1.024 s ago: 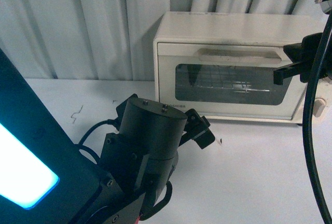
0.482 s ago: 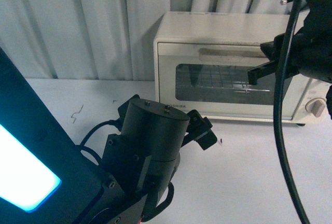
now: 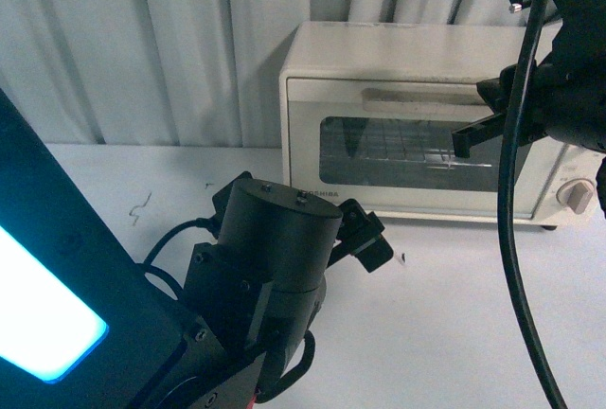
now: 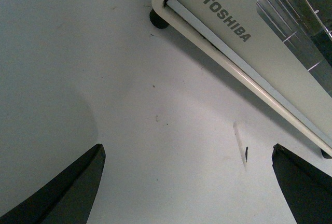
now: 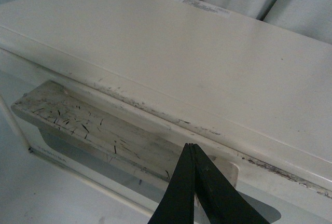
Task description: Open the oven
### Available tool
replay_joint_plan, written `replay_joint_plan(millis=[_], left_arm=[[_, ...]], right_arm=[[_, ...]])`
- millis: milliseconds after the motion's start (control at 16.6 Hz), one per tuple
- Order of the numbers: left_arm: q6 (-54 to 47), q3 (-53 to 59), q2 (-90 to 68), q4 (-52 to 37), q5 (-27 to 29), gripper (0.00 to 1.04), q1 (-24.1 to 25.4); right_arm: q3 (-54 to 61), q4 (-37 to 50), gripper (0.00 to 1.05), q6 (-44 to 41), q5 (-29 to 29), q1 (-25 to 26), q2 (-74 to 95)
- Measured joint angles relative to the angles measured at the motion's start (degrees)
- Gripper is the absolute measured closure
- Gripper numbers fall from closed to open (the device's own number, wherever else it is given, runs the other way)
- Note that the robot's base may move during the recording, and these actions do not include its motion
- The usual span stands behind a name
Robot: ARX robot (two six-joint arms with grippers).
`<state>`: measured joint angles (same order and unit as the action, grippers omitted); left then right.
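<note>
Pinched closed, the right gripper point(image 3: 461, 140) has slid in from the frame's right edge and paused by the bar handle point(image 3: 431, 98) of the oven point(image 3: 398, 54), upper right, seemingly not yet hooking it, so the door point(image 3: 417, 191) remains unopened.

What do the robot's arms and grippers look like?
Both arms are matte black. The left arm has a drum-shaped joint and a glowing cyan panel. A thick black cable runs along the right arm. The fingers are black and tapered.
</note>
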<state>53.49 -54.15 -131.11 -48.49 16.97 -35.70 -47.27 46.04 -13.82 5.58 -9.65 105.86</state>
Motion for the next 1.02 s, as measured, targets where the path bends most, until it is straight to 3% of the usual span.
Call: replay_joint_plan(millis=[1024], left_arm=[[0.0,0.0,0.0,0.0,0.0,0.07,-0.04]], right_arm=[[1.57,5.99,1.03,3.02,-0.04,1.31,2.84]])
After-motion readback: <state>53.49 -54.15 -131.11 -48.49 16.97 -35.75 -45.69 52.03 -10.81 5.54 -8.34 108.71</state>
